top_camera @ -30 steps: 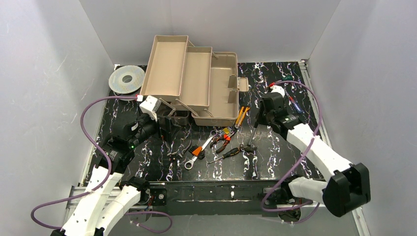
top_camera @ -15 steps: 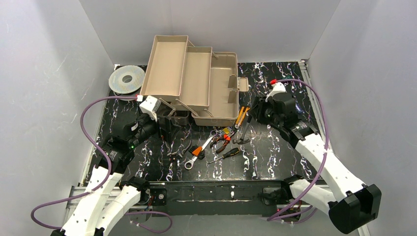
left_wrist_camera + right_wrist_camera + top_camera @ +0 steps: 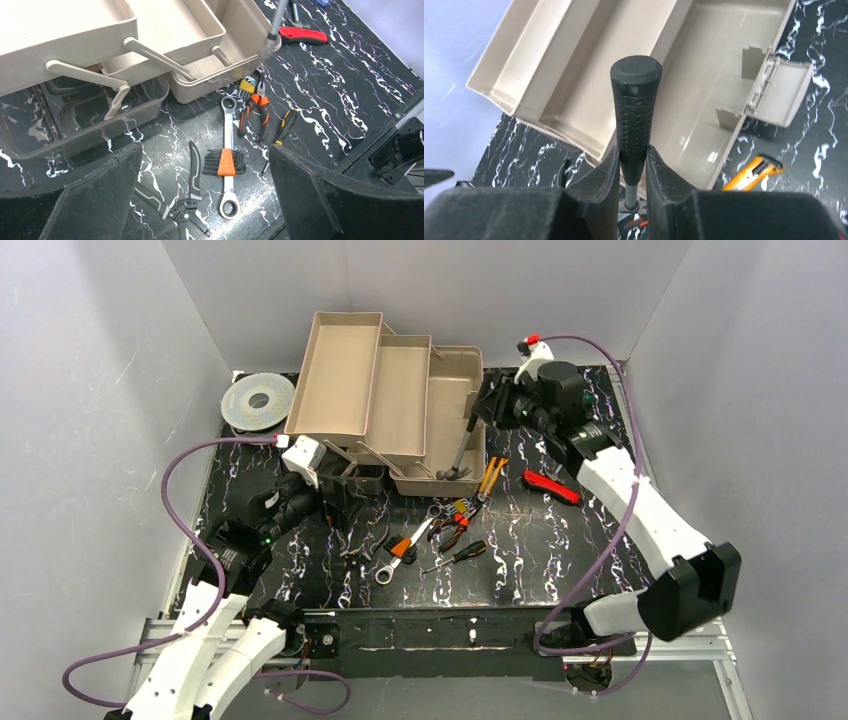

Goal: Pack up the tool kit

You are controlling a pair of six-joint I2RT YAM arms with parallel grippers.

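R gripper (image 3: 632, 167) clamped on hammer (image 3: 635, 105) grip, head hanging by toolbox (image 3: 455, 375) front rim. L gripper (image 3: 207, 192) jaws wide open, empty, above wrench (image 3: 228, 150) & orange pliers (image 3: 255, 112).

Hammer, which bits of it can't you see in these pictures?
Right wrist view: hammer head partly hidden below the right gripper.
Left wrist view: handle cut off by the top edge; only the head and some shaft show.
Top view: grip covered by the gripper; whether the head touches the toolbox is unclear.
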